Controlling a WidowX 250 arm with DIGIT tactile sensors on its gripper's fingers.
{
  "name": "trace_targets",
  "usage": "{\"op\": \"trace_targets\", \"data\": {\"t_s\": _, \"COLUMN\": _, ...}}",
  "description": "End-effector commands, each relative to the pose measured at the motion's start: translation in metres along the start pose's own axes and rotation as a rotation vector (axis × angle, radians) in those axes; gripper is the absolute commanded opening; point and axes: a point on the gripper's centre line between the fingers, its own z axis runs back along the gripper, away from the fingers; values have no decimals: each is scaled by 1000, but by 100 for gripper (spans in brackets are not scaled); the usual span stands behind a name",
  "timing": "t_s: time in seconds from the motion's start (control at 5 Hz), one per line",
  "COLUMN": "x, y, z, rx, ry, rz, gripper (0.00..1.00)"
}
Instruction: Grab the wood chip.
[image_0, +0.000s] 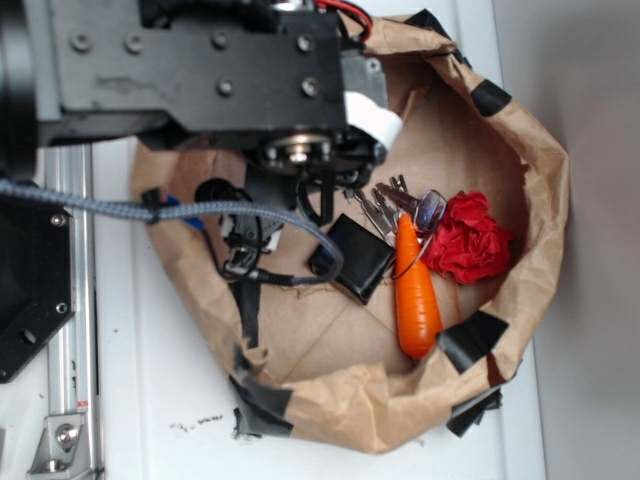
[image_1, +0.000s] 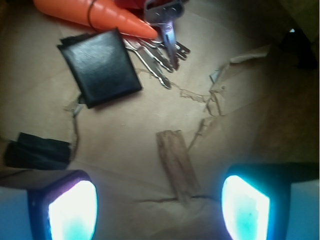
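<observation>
Wrist view: my gripper (image_1: 159, 205) is spread wide with nothing between its jaws, the two glowing fingers (image_1: 72, 210) at the lower corners. The wood chip (image_1: 176, 165) lies flat on the brown paper (image_1: 125, 135) in the gap between the fingers, nearer the right one, its long axis running away from me and slightly tilted; I touch it nowhere. Beyond it, torn paper flaps (image_1: 215, 100) curl up from the floor. Farther out lie a black wallet (image_1: 100, 67), a bunch of keys (image_1: 160, 55) just beside it, and the tip of an orange carrot (image_1: 100, 15) touching the keys. A piece of black tape (image_1: 37, 150) sits at left.

Exterior view: my arm (image_0: 200, 70) hangs over the paper basin (image_0: 520, 150), hiding the chip. The wallet (image_0: 352, 258), keys (image_0: 385, 205), carrot (image_0: 417, 295) and a red crumpled wad (image_0: 470, 238) lie clustered to the right.
</observation>
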Motion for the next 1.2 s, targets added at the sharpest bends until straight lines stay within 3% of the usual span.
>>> {"op": "trace_targets", "data": {"t_s": 0.0, "x": -8, "y": 2, "z": -27, "rx": -7, "ry": 55, "rz": -11, "gripper": 100}}
{"op": "trace_targets", "data": {"t_s": 0.2, "x": -1, "y": 2, "z": -46, "rx": -1, "ry": 87, "rz": -21, "gripper": 100}}
{"op": "trace_targets", "data": {"t_s": 0.4, "x": -4, "y": 1, "z": -52, "rx": -1, "ry": 81, "rz": -28, "gripper": 100}}
{"op": "trace_targets", "data": {"t_s": 0.8, "x": -16, "y": 8, "z": -81, "rx": -6, "ry": -1, "rz": -53, "gripper": 100}}
{"op": "trace_targets", "data": {"t_s": 1.0, "x": -17, "y": 3, "z": -99, "rx": -20, "ry": 41, "rz": -74, "gripper": 100}}
